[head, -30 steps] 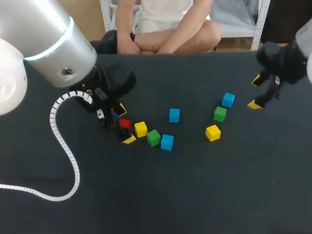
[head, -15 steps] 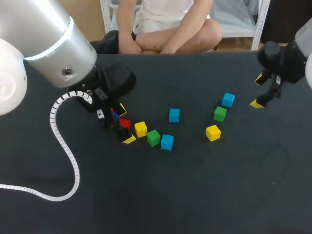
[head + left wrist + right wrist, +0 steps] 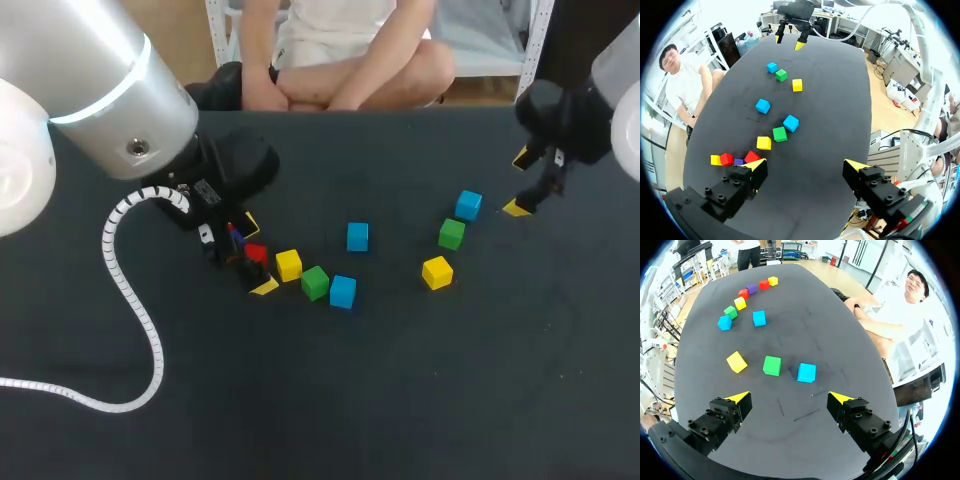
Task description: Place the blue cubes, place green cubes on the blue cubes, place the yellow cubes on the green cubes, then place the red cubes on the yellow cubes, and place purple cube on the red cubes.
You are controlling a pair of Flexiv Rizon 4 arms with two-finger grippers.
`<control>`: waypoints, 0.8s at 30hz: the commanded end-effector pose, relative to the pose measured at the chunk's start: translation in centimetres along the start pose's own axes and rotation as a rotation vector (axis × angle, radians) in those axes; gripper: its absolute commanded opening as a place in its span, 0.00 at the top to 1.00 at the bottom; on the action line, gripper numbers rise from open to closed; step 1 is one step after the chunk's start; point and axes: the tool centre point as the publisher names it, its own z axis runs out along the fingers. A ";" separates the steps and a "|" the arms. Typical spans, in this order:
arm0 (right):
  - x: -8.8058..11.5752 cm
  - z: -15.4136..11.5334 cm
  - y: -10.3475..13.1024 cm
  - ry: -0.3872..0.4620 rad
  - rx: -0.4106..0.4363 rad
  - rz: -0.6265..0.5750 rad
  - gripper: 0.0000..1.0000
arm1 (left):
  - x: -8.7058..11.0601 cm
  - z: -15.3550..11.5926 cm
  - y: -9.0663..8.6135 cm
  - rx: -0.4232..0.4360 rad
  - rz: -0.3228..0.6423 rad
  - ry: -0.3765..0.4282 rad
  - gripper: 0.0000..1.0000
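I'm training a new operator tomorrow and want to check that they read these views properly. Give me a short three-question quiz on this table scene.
1. How many blue cubes lie on the table?
2. True or false: the right gripper is shut on a blue cube.
3. What colour are the two neighbours on either side of the purple cube? A. red B. green C. yellow

Key
1. Three.
2. False: it is open and holds nothing.
3. A, the red cubes.

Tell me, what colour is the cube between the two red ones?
It is the purple cube; the right wrist view shows it best.
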 end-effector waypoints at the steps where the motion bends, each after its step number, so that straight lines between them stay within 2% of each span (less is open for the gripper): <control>1: 0.0 0.1 -0.1 -0.002 -0.003 0.000 0.00 | 0.0 0.0 0.1 0.002 0.001 0.002 0.00; 19: 0.0 0.1 -0.1 -0.002 -0.003 0.000 0.00 | 0.0 0.0 0.1 0.002 0.001 0.002 0.00; 24: -1.0 1.4 -0.2 -0.004 -0.013 0.004 0.00 | 0.0 0.0 0.1 0.002 0.001 0.002 0.00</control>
